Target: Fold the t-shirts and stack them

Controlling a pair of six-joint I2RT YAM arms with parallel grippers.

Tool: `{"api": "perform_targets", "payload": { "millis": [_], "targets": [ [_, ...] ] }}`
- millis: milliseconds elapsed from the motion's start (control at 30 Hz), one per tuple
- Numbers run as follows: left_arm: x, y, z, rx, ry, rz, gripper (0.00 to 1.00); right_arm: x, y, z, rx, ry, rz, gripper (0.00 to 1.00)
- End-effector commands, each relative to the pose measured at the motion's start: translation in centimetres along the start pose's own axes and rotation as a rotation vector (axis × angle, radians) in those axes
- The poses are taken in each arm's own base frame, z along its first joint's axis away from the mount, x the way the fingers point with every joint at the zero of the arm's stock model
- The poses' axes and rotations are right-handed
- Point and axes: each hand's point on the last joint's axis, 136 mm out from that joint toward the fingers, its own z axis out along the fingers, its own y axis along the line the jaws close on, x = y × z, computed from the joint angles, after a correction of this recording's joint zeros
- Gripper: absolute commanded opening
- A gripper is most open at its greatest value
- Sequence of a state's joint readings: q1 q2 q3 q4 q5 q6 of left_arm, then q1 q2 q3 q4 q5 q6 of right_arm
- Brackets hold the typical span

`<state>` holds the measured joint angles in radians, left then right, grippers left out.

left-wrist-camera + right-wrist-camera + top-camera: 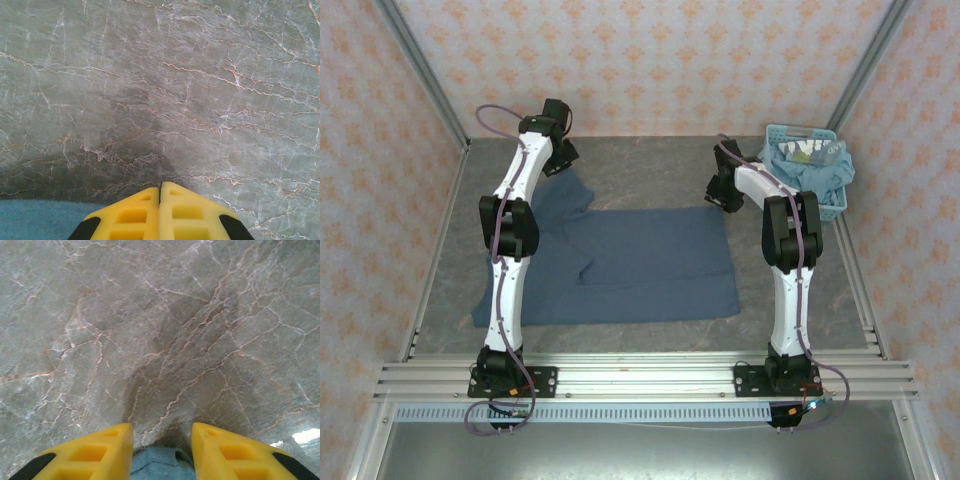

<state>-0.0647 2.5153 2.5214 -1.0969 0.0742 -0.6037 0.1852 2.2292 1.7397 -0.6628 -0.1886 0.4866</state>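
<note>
The dark slate-blue t-shirt [650,265] is lying spread flat on the desk [640,165], likely so its far edge can be folded. The left pincer [160,186] is sitting closed beside that edge, tips empty. The right pincer [162,432] is standing partly open, straddling a bunch of shirt cloth.

Right gripper [162,431]: yellow jaws standing apart, blue t-shirt [157,461] cloth bunched between them at their base. Veined grey worktop [150,315] beyond.
</note>
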Motion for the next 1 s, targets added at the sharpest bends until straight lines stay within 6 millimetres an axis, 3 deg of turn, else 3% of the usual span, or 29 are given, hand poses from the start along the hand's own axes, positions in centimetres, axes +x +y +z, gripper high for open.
{"api": "perform_targets", "payload": {
  "millis": [0,167,333,467,767,967],
  "targets": [
    [-0.4,1.0,-1.9,-0.019,-0.009,0.008,0.00,1.6,-0.7,0.2,0.049,0.044,0.009,0.32],
    [-0.7,1.3,-2.0,-0.020,-0.012,0.005,0.00,1.7,-1.2,0.3,0.079,0.045,0.019,0.17],
    [-1.4,2.2,-1.5,-0.019,-0.008,-0.014,0.00,0.5,-1.8,-0.3,0.119,0.015,0.016,0.01],
    [-1.7,2.0,-0.4,0.038,0.026,-0.049,0.00,-1.2,-2.6,-1.2,0.150,-0.015,0.030,0.00],
    [-3.2,-2.9,-0.4,0.274,0.016,-0.107,0.00,-5.0,-2.5,-3.5,0.142,-0.083,0.034,0.00],
    [-2.8,-1.8,-0.9,0.224,0.018,-0.085,0.00,-4.8,-2.3,-3.8,0.135,-0.065,0.028,0.00]
  ]
}}
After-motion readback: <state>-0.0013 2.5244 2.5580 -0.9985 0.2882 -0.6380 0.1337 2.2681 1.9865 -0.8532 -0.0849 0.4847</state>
